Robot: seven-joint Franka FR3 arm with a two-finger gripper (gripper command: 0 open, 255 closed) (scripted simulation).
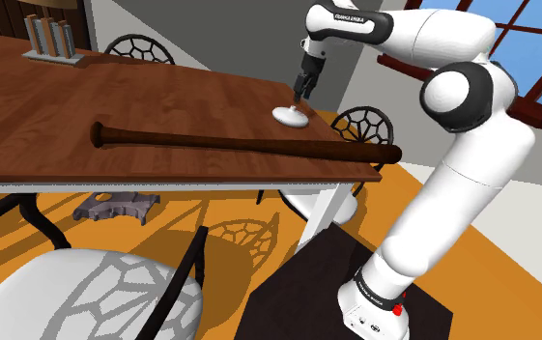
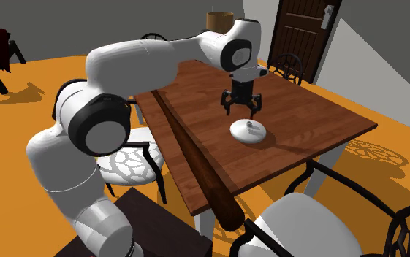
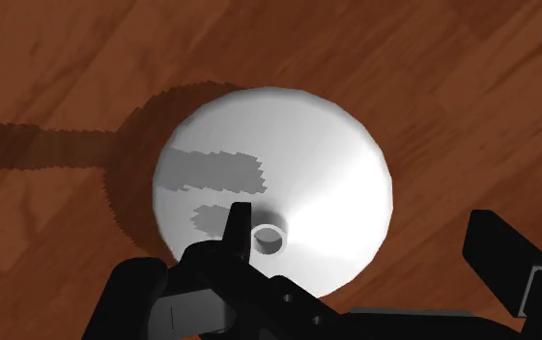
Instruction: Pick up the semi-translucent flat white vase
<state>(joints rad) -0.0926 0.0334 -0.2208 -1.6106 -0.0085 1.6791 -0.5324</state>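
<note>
**Spread pincer (image 1: 303,94) poised over the flat white vase (image 1: 291,116)**

Shoulder view: the vase lies on the brown wooden surface (image 1: 114,97), near its end at the view's right; a long dark baseball bat (image 1: 249,143) lies nearer the camera, apart from the vase; the pincer hangs just above the vase.

Second exterior view: the black fingers stand apart above the vase; the bat lies to the vase's left.

Wrist view: the vase's small round mouth sits just beside one fingertip (image 3: 238,214); the other finger stands outside the rim; nothing is pinched.
</note>
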